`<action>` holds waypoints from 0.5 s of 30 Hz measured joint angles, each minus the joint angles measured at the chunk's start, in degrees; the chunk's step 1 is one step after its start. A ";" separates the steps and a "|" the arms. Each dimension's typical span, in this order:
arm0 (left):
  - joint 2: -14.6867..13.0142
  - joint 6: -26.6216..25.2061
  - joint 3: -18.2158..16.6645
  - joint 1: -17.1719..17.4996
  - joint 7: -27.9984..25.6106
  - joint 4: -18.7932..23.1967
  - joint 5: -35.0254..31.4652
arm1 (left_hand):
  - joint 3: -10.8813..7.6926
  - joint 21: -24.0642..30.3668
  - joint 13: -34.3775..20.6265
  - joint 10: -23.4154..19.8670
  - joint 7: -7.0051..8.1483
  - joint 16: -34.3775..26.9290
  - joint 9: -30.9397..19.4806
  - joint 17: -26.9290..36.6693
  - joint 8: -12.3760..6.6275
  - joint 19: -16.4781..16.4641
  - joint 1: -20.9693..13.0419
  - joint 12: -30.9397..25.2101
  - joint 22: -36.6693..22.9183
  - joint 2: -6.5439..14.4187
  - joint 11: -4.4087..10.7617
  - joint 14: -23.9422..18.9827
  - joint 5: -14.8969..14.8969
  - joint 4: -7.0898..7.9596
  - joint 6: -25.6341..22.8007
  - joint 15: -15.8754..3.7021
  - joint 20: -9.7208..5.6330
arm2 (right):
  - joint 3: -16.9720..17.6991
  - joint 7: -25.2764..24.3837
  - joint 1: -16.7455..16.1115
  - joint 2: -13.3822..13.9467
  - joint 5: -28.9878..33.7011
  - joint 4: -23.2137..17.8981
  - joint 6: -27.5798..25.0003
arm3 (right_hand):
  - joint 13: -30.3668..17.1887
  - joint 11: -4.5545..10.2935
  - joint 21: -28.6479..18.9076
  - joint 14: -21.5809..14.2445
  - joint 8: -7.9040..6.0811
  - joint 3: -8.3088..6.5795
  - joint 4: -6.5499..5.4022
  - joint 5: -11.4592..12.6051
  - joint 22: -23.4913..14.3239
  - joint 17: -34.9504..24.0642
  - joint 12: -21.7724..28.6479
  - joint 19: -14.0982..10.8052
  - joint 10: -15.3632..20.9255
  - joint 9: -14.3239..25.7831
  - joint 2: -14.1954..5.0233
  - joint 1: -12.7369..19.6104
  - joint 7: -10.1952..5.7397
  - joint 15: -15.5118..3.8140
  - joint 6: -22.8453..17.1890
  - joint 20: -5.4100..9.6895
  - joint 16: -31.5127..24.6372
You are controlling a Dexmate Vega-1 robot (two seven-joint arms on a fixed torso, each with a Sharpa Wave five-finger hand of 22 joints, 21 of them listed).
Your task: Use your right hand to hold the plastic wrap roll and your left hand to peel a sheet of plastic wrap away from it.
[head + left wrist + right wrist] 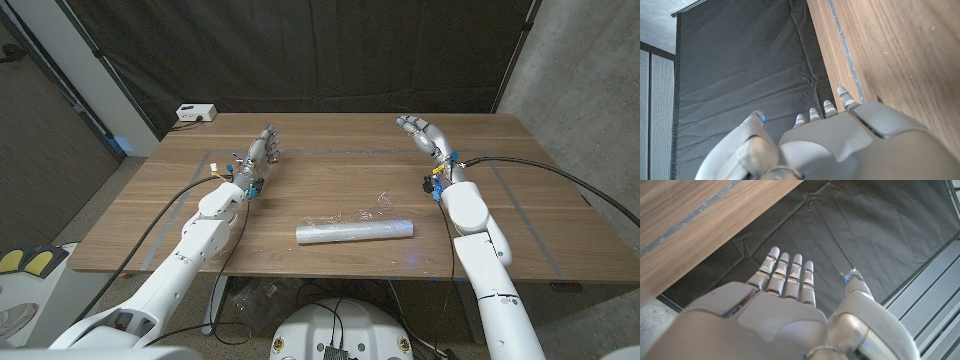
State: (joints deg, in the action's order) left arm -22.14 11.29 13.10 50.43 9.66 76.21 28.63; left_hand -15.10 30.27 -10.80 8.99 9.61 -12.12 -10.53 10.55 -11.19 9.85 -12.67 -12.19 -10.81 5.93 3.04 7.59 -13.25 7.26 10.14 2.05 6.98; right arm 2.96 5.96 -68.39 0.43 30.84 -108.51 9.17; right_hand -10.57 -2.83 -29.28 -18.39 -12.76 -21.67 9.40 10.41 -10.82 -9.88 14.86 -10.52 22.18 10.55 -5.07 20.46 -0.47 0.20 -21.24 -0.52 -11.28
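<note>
In the head view, the plastic wrap roll point(355, 232) lies on its side on the wooden worktop point(330, 160), in the lower middle of the frame, its long axis running left to right. A loose, crinkled sheet of clear wrap point(372, 210) spreads from the roll's upper side toward the frame's centre. The left hand point(257, 160) sits in the centre-left of the frame, well apart from the roll, holding nothing, its fingers stretched out and pointing toward the far edge. The right hand point(425, 135) is in the upper right of centre, also well apart from the roll and holding nothing, its fingers close together and lightly curved. A small white box point(196, 113) rests at the worktop's far left corner, in front of a black curtain point(300, 50).

In the left wrist view, the left hand point(850, 145) occupies the lower frame, its fingertips point(842, 92) lying side by side and extended over the worktop's edge point(850, 75), with nothing held; the curtain point(740, 65) lies beyond.

In the right wrist view, the right hand point(775, 315) shows its palm side in the lower frame, fingers point(790, 275) straight and close together, the thumb set apart, empty. The worktop point(695, 220) fills the upper left of the frame.
</note>
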 measured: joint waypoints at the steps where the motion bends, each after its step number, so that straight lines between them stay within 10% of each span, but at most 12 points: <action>1: 0.07 0.00 0.01 -0.04 0.00 0.00 0.00 | 0.00 0.00 0.00 0.00 0.00 0.00 0.00 0.00 0.00 0.00 0.00 0.00 0.00 0.00 0.00 0.00 0.00 0.00 0.00 0.00 0.00 | 0.00 -0.23 0.00 0.00 1.13 0.00 -0.13 | 0.00 0.00 0.00 0.00 0.00 0.00 0.00 0.00 0.00 0.00 0.00 -0.20 0.00 0.00 0.21 0.21 0.07 0.00 -0.07 -0.20 0.00; 15: 0.36 -0.01 0.42 -0.70 1.32 -0.63 -0.31 | 0.00 0.00 0.01 -0.19 -0.01 0.00 0.00 0.00 0.00 0.00 0.00 0.00 0.00 0.00 -0.19 -0.63 0.00 0.00 0.00 0.01 -0.01 | -2.86 -3.38 -4.77 -0.78 10.75 -7.10 -1.53 | 0.00 0.36 0.00 -1.95 0.00 -0.34 0.34 0.21 0.01 -0.01 0.00 -1.94 1.68 -0.01 0.75 1.20 -0.11 -0.73 -2.36 -0.09 0.00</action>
State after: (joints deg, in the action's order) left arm -21.78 11.28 13.52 49.74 10.98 75.58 28.31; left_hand -15.10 30.27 -10.80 8.80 9.60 -12.12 -10.53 10.54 -11.19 9.85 -12.67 -12.19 -10.81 5.93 2.85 6.95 -13.25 7.27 10.14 2.06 6.97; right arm 0.10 2.59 -73.16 -0.36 41.59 -115.60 7.64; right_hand -10.57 -2.46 -29.28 -20.34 -12.76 -22.00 9.74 10.62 -10.81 -9.88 14.86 -12.47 23.86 10.54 -4.32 21.66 -0.59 -0.53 -23.60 -0.62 -11.28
